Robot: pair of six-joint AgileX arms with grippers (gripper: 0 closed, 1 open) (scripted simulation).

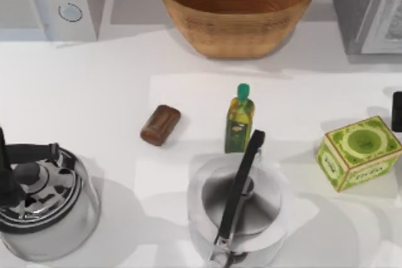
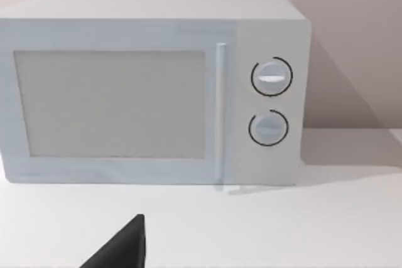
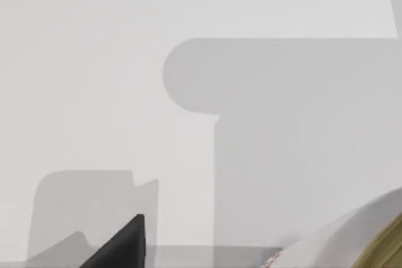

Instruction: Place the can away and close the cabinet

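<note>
Top view, near edge first.
- Left kettle [image 1: 44, 208], steel with a dark handle, sits at 8 o'clock on the table [image 1: 94, 98].
- Middle kettle [image 1: 239, 208] sits at 6 o'clock. Its black handle runs up toward 12.
- Box [image 1: 358, 152], green, sits at 3 o'clock, well apart from the middle kettle.
- Can [image 1: 161, 125]: brown, lying on its side near the table's middle, with open table all round it. Nothing touches it.
- Bottle [image 1: 239, 120], green cap, stands upright at the can's 3 o'clock. It is near the can but apart from it, just beyond the tip of the middle kettle's handle.
- Basket [image 1: 235, 7], woven, stands at 12 o'clock at the far edge.
- Microwave [image 1: 53, 1] stands at 10 o'clock, door shut, with two round dials.
- Cabinet [image 1: 367, 7], grey, stands at 2 o'clock. I cannot tell whether its door is open.

Left gripper [image 2: 122, 246]: a dark tip shows in the left wrist view, above bare table and facing the microwave front. It holds nothing that I can see. I cannot tell whether it is open or closed.

Right gripper [image 3: 122, 243]: a dark tip shows in the right wrist view, over bare table crossed by grey shadows. It holds nothing that I can see. Again I cannot tell whether it is open or closed.
</note>
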